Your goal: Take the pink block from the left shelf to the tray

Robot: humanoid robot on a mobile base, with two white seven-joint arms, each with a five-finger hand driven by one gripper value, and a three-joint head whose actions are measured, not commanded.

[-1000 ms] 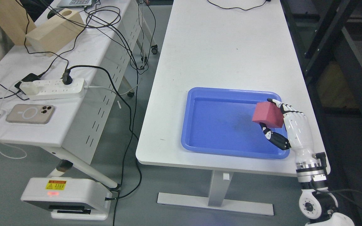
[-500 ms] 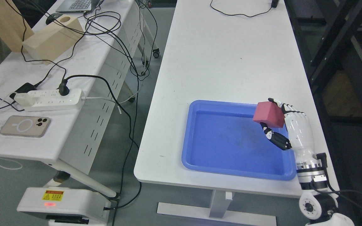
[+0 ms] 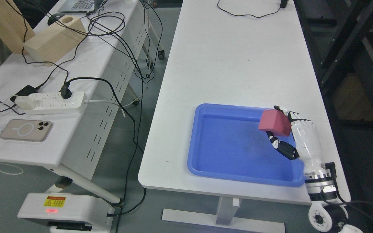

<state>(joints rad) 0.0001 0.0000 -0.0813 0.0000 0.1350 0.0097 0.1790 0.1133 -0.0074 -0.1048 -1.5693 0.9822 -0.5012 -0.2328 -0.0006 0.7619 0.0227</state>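
The tray (image 3: 225, 168) is plain blue. Over its right part the block (image 3: 274, 122) is pinkish red, held by the white right hand (image 3: 298, 137) with black finger joints. Around the tray the table (image 3: 231, 61) is white; left of it, a beige phone (image 3: 26, 129) and white power strip (image 3: 50, 102).

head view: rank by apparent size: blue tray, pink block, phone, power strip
1. blue tray, by far the largest.
2. power strip.
3. phone.
4. pink block, held in the right hand.
Phone and block are close; the block is raised nearer the camera, so their order is unsure.
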